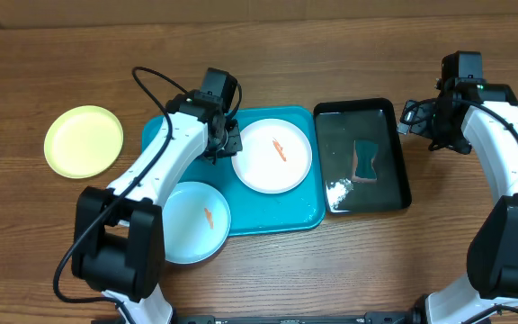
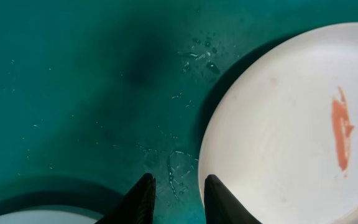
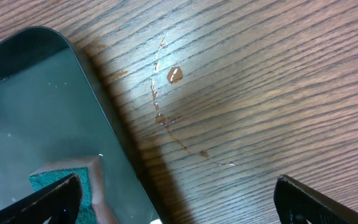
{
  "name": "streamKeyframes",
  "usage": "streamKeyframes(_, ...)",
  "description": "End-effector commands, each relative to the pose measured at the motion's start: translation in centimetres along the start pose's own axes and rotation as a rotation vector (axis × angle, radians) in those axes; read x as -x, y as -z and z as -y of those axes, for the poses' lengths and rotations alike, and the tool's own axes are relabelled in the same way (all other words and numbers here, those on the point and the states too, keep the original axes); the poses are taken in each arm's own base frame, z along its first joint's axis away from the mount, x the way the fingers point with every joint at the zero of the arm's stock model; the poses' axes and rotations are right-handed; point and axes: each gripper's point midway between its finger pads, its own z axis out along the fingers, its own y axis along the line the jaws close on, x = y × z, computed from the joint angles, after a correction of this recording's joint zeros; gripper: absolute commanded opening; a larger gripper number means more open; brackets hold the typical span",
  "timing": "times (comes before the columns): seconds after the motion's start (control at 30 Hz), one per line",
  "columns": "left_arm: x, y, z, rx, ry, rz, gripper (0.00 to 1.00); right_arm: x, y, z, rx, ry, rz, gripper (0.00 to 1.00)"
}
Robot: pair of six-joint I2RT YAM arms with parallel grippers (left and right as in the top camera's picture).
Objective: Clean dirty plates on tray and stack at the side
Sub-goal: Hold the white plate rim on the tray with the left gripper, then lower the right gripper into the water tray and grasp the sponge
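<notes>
Item: round shallow white plastic plate (image 1: 275,155), orange-smeared, at 2 o'clock in the large turquoise rectangular plastic tray (image 1: 277,212). Probably light, stiff and wet-slippery; pinch the rim at 9 o'clock. Left tool (image 2: 178,186) narrowly parted and empty beside that rim. Right tool (image 3: 178,186) spread wide.

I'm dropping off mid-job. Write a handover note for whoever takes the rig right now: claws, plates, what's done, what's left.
Left claw: slightly open, empty, low over the turquoise tray, beside the left rim of the white plate.
Right claw: wide open, empty, over the table by the black tray, where the sponge lies.
Done: yellow-green plate sits on the table left of the turquoise tray, no smear visible.
Left: white plate and light blue plate each show an orange smear. Clean both, then stack them on the yellow-green plate.
</notes>
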Motion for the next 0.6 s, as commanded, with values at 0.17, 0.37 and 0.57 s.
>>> streamKeyframes(0.17, -1.6, -1.8, 1.8, -0.088, -0.078, -0.083, 0.29, 0.5, 0.6, -0.2, 0.011, -0.004, 0.021, 1.00)
streamKeyframes(0.37, -1.8, -1.6, 3.0, -0.159, -0.148, -0.095, 0.35, 0.5, 0.6, -0.2, 0.011, -0.004, 0.021, 1.00)
streamKeyframes(0.57, -2.0, -2.2, 2.5, -0.129, -0.145, -0.103, 0.32, 0.4, 0.8, -2.4, 0.138, -0.007, 0.008, 1.00)
